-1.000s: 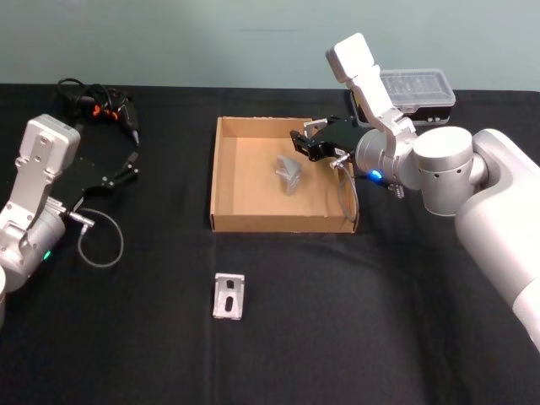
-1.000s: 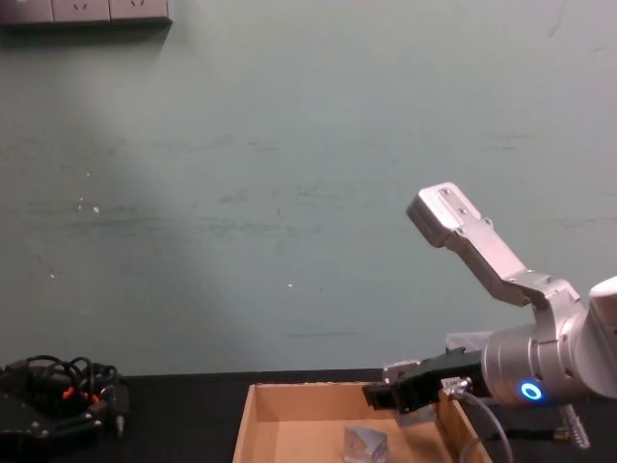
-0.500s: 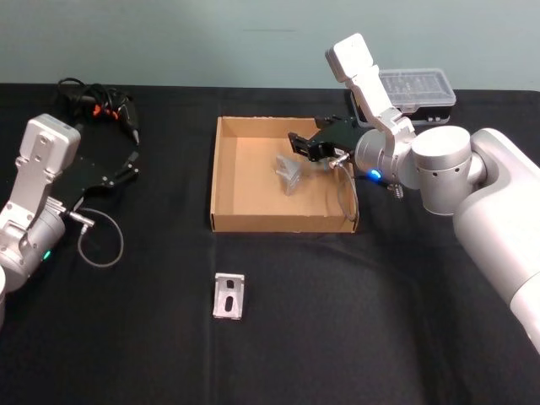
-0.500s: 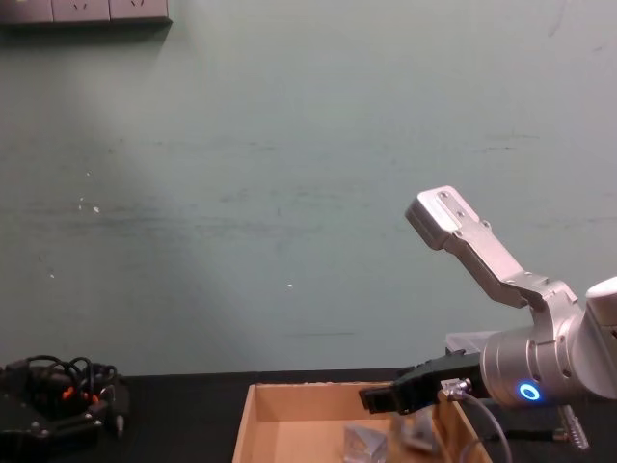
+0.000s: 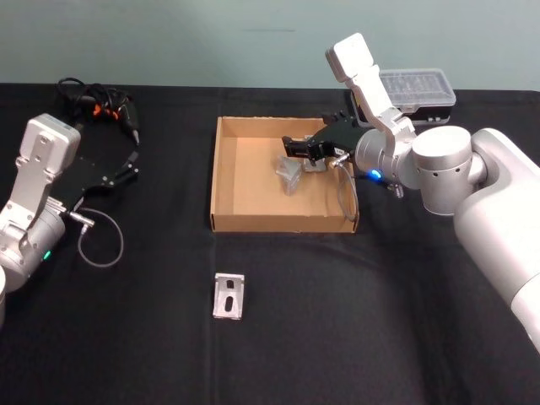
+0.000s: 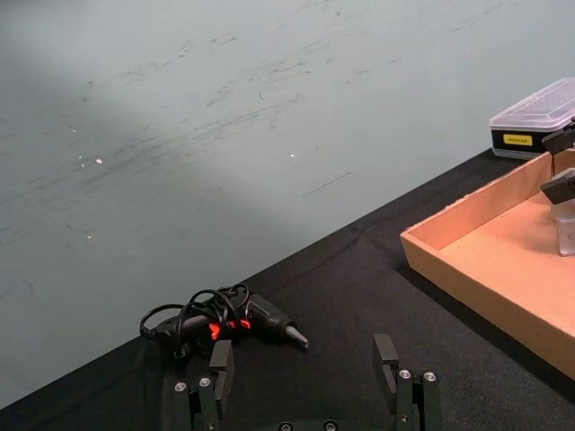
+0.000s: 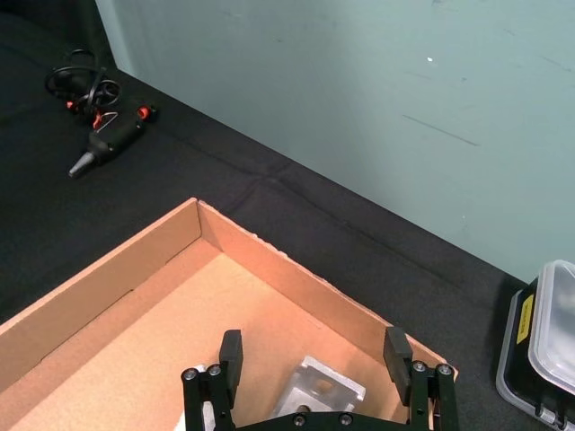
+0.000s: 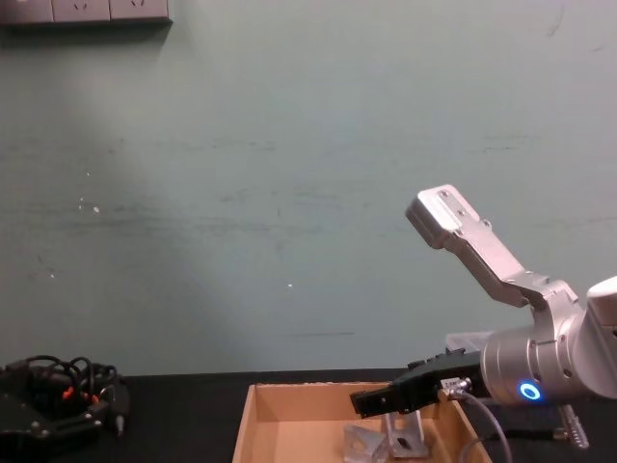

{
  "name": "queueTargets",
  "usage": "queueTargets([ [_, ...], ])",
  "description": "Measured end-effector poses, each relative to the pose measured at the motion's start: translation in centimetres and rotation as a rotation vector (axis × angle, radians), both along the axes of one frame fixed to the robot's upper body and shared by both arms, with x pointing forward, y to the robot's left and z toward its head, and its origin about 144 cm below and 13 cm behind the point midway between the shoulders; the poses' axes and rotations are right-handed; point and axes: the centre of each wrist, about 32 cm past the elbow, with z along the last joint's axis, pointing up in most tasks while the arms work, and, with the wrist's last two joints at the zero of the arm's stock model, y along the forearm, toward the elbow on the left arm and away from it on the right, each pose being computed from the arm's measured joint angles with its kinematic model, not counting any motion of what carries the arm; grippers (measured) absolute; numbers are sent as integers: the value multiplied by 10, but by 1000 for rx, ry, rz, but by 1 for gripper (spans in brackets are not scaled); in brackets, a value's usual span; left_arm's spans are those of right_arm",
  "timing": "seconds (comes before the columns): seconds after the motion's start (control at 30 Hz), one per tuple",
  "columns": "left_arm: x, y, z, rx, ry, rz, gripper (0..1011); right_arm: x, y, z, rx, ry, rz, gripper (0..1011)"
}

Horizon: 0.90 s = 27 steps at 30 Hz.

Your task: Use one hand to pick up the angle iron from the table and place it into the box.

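Clearly spread, the right claw hangs over the box, reaching in from the box's right wall. Its 2 fingers stand wide apart with nothing clamped between them. Directly beneath the gap, on the box floor, lies 1 angle iron. It is a grey bracket resting tipped, with 1 flange raised. Whether either finger touches it cannot be told, nor can its long axis be made out.

Well away from the claw, on the robot's side of the box and toward its left, a second angle iron lies on the table. It is flat, with its slotted face up and 2 slots showing, and its long axis runs from the robot toward the far edge.

Beyond the claw and to its right sits the organiser case, just off the box's far right corner. It carries 1 yellow label whose print is too small to read.

Far to the claw's left, the left claw is parked low over the table, its 2 fingers apart and empty.
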Motion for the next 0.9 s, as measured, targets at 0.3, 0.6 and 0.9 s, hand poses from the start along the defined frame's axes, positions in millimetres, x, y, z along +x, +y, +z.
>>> queueTargets([
  [0.3, 0, 0, 0, 0, 0, 0, 1011, -18, -4, 12, 64, -78, 32, 1000],
  [0.6, 0, 0, 0, 0, 0, 0, 1011, -51, -20, 26, 159, -139, 136, 1000],
  [0.9, 0, 0, 0, 0, 0, 0, 1011, -97, -41, 19, 181, -111, 430, 1000],
])
